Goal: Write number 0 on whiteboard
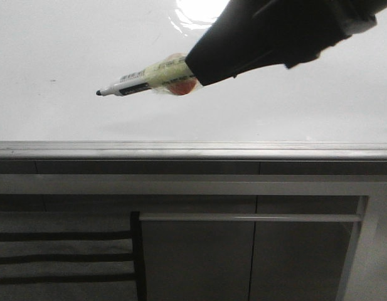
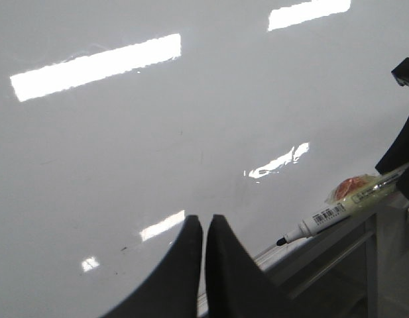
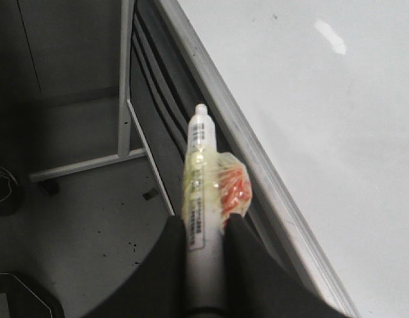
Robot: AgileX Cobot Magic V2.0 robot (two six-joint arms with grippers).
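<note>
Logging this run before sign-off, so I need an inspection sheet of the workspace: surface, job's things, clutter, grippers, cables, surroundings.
Surface: whiteboard, glossy white with light glare, grey metal edge strip along its front.
Job's things: marker pen, uncapped, tip pointing left over the board; no number 0 seen on the board.
Clutter: nothing seen, only faint specks.
Grippers: right gripper shut on the marker pen; left gripper shut, holding nothing.
Cables: a small coiled cable on the floor below the board.
Surroundings: dark grey tiled floor and a metal frame in front of the board.
</note>
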